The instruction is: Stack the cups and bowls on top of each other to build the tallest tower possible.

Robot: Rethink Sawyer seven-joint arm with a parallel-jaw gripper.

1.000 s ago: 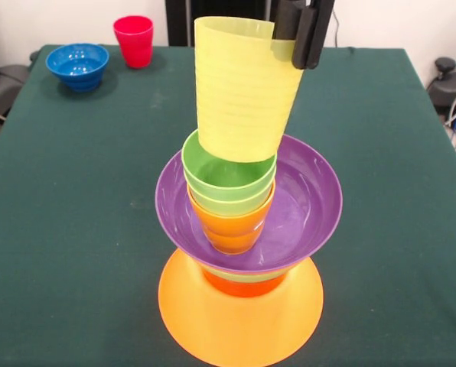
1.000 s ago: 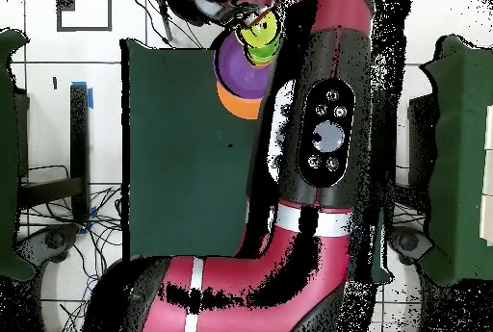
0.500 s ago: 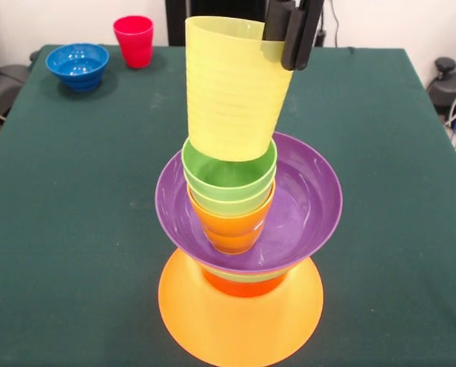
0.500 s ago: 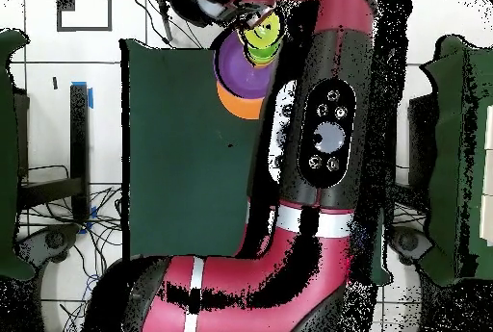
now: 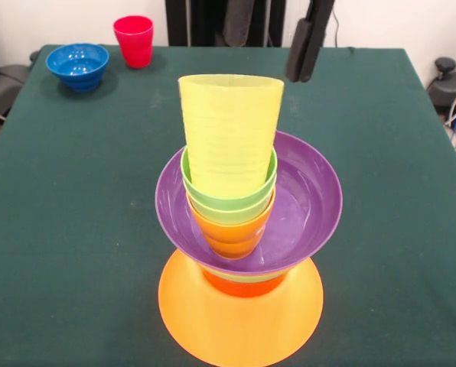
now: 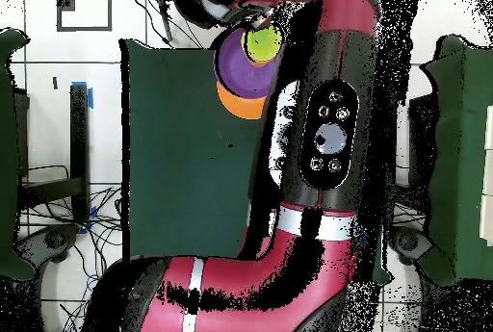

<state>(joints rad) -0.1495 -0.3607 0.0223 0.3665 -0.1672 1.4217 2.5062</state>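
The tower stands near the table's front edge on a wide upturned orange bowl [image 5: 239, 325]. On it sit a red-orange bowl [image 5: 242, 284] and a purple bowl [image 5: 308, 200]. Inside the purple bowl an orange cup [image 5: 229, 228] holds green cups [image 5: 228, 197], and a pale yellow cup [image 5: 229, 130] leans tilted in them. My gripper [image 5: 270, 30] hangs open above and behind the yellow cup, touching nothing. A blue bowl [image 5: 77, 65] and a red cup [image 5: 134, 40] stand apart at the far left. From overhead, the yellow cup [image 6: 261, 42] tops the purple bowl [image 6: 234, 66].
The red and black arm [image 6: 323, 145] covers much of the green table [image 6: 183, 155] in the overhead view. Cables and dark equipment [image 5: 451, 84] lie off the table's right side in the front view.
The gripper has let go of the pale yellow cup. The cup, tilted in the fingers before, now sits lower but still tilted, nested in the green cups.
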